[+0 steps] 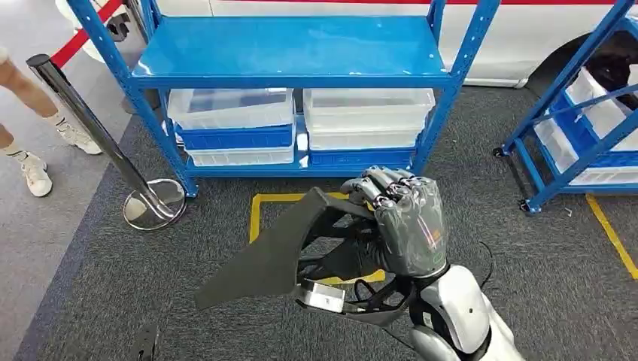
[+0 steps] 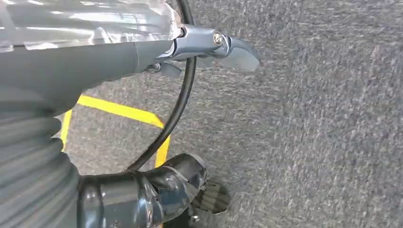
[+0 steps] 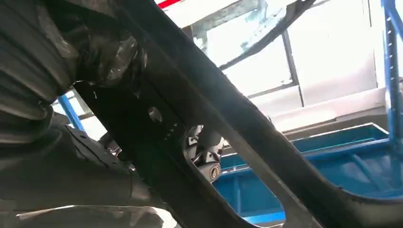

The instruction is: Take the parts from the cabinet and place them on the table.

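My right hand (image 1: pixel 406 218) grips a large black part (image 1: pixel 263 256), a flat, roughly triangular panel with an open frame, held low in front of me above the carpet. Its fingers curl over the panel's upper edge. In the right wrist view the black part (image 3: pixel 228 118) crosses the picture as dark bars close to the hand (image 3: pixel 43 57). The blue cabinet (image 1: pixel 290 45) stands ahead, its upper shelf bare. My left hand (image 2: pixel 95 52) hangs over the grey carpet, thumb stretched out, with nothing in it.
Clear bins (image 1: pixel 229 109) (image 1: pixel 369 109) sit on the cabinet's lower shelf. A chrome post (image 1: pixel 83 113) with a round base (image 1: pixel 154 203) stands left, a person's legs (image 1: pixel 30 162) beyond it. Another blue rack (image 1: pixel 587 128) is right. Yellow tape (image 1: pixel 259 207) marks the floor.
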Robot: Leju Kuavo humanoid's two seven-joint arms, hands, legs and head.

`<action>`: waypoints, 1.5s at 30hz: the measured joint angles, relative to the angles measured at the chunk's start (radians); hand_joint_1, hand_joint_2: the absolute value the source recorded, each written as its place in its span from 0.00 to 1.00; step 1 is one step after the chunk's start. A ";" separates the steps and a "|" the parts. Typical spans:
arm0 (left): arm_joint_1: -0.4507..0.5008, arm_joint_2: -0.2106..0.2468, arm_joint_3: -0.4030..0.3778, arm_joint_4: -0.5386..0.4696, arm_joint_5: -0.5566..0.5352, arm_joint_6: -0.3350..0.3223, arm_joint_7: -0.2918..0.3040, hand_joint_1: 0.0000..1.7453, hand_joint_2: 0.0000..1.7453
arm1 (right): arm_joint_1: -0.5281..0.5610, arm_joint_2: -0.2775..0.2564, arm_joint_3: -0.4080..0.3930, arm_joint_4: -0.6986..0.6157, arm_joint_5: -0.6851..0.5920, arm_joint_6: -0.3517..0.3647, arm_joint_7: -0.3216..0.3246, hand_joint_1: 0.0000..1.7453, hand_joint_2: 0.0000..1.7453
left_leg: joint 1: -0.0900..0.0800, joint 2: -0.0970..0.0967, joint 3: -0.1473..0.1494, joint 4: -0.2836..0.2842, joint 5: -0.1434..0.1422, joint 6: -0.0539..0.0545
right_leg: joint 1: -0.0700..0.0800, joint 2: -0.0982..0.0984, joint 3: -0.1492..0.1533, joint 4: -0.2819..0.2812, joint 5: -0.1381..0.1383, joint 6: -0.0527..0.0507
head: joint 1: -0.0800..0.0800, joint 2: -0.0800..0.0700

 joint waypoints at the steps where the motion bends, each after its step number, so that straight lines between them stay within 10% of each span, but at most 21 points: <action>1: 0.001 0.000 -0.001 0.000 0.000 0.000 0.000 0.00 1.00 | 0.001 0.000 0.000 0.001 0.002 0.000 0.000 1.00 1.00 | -0.001 0.000 -0.003 -0.001 -0.002 0.010 | 0.000 0.000 -0.002 0.001 0.005 0.006 | 0.000 0.000; 4: 0.002 -0.001 -0.001 0.000 0.002 0.000 0.000 0.00 1.00 | 0.001 0.000 -0.001 0.003 0.007 0.000 0.001 1.00 1.00 | 0.008 0.006 -0.006 -0.014 0.018 0.037 | -0.004 0.007 -0.009 0.011 -0.001 0.025 | 0.000 0.000; 7: 0.002 -0.001 -0.002 0.000 0.003 0.000 -0.001 0.00 1.00 | 0.004 -0.001 -0.001 0.005 0.010 0.000 0.005 1.00 1.00 | 0.008 0.007 -0.024 -0.014 0.032 0.048 | -0.012 0.012 -0.083 0.198 -0.131 0.041 | 0.001 0.000; 9: 0.006 0.000 -0.002 0.000 0.003 0.000 -0.001 0.00 1.00 | 0.011 -0.002 -0.001 0.010 0.015 0.001 0.010 1.00 1.00 | 0.008 0.007 -0.034 -0.012 0.038 0.046 | -0.019 0.011 -0.111 0.287 -0.159 0.048 | 0.000 0.000; 13: 0.009 -0.001 -0.002 0.000 0.003 0.001 -0.001 0.00 1.00 | 0.015 -0.002 -0.002 0.013 0.025 0.000 0.014 1.00 1.00 | 0.010 0.006 -0.034 -0.011 0.041 0.039 | -0.027 0.011 0.053 0.016 -0.037 0.042 | 0.001 0.000; 14: 0.008 -0.002 -0.002 0.000 0.003 0.001 -0.001 0.00 1.00 | 0.016 -0.002 -0.002 0.013 0.025 0.000 0.015 1.00 1.00 | 0.005 0.006 -0.039 -0.011 0.044 0.030 | -0.020 0.012 0.066 0.000 -0.056 0.038 | 0.001 0.000; 25: 0.009 -0.001 -0.003 0.000 0.006 0.002 -0.008 0.00 1.00 | 0.021 -0.003 -0.003 0.014 0.030 -0.001 0.020 1.00 1.00 | 0.009 0.007 -0.041 -0.023 0.056 0.016 | -0.013 0.015 0.054 -0.015 -0.043 0.025 | 0.000 0.000; 32: 0.011 0.001 -0.003 0.000 0.006 0.003 -0.007 0.00 1.00 | 0.022 -0.001 -0.018 0.015 0.082 -0.005 0.053 1.00 1.00 | 0.005 0.002 -0.043 -0.030 0.061 0.029 | -0.017 0.007 0.060 -0.024 -0.035 0.033 | -0.001 0.000; 36: 0.011 0.000 -0.003 0.000 0.006 0.003 -0.008 0.00 1.00 | 0.023 -0.001 -0.022 0.015 0.083 -0.010 0.055 1.00 1.00 | 0.021 -0.008 -0.028 -0.067 0.086 0.036 | -0.023 0.013 -0.004 0.133 -0.148 0.051 | 0.002 0.000; 43: 0.013 0.000 -0.003 0.000 0.006 0.003 -0.008 0.00 1.00 | 0.028 -0.001 -0.022 0.020 0.083 -0.011 0.055 1.00 1.00 | 0.022 -0.016 -0.033 -0.064 0.087 0.035 | -0.032 0.013 -0.049 0.236 -0.188 0.060 | 0.002 0.000; 44: 0.013 0.000 -0.003 0.000 0.008 0.003 -0.008 0.00 1.00 | 0.029 -0.001 -0.022 0.024 0.083 -0.013 0.058 1.00 1.00 | 0.035 -0.048 -0.043 -0.043 0.083 0.017 | -0.052 0.018 0.025 0.105 -0.087 0.078 | 0.002 0.000; 45: 0.013 0.000 -0.003 0.000 0.008 0.003 -0.008 0.00 1.00 | 0.029 -0.001 -0.023 0.024 0.083 -0.014 0.058 1.00 1.00 | 0.040 -0.060 -0.047 -0.032 0.078 0.008 | -0.060 0.036 0.075 0.012 -0.050 0.084 | 0.002 0.000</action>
